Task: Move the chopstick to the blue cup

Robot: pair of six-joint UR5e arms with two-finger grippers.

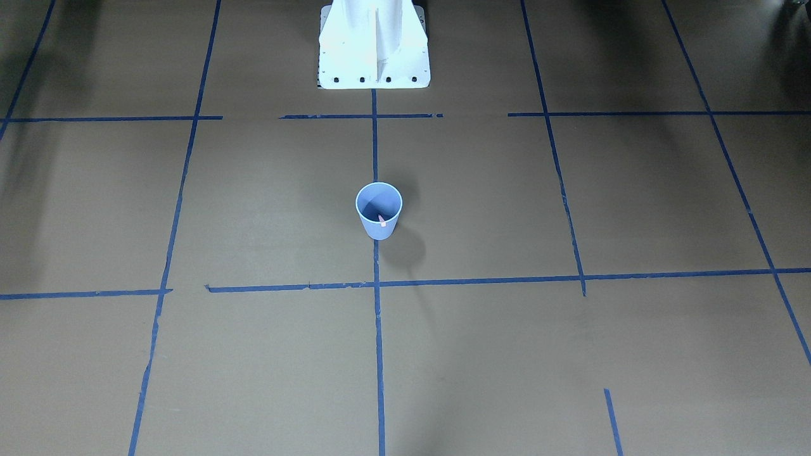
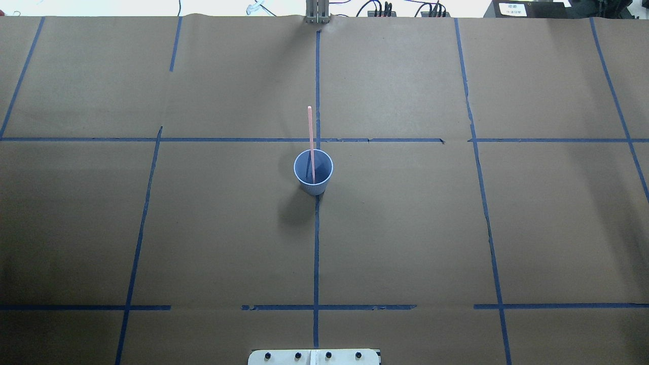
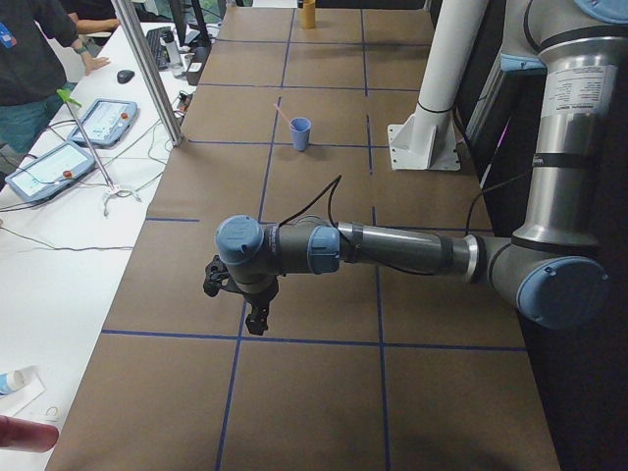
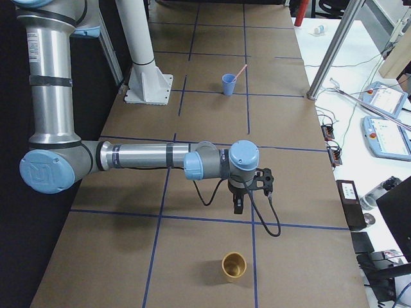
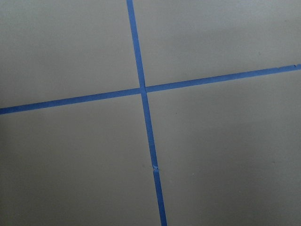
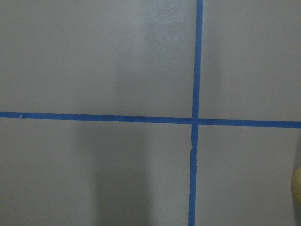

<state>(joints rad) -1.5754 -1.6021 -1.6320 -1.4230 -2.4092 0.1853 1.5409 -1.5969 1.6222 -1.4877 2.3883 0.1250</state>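
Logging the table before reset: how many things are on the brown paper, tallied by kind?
Cups: 2, the blue cup and a yellow cup
Chopsticks: 1, the chopstick, standing in the blue cup
Total: 3

A: L arm (image 3: 402, 250)?
B: Left-side view: upper arm vertical at right edge, elbow lower right, forearm level across to centre-left. Wrist bent, L gripper (image 3: 257, 327) pts straight down, just below centre-left.
A: Jaws apart or closed?
B: Can't tell, too small at that angle.
A: R arm (image 4: 141, 156)?
B: Mirror pose, right-side view: upper arm vertical at left edge, elbow mid-left, forearm level to centre. R gripper (image 4: 237, 206) pts down too.
A: Jaws?
B: Same, can't tell.
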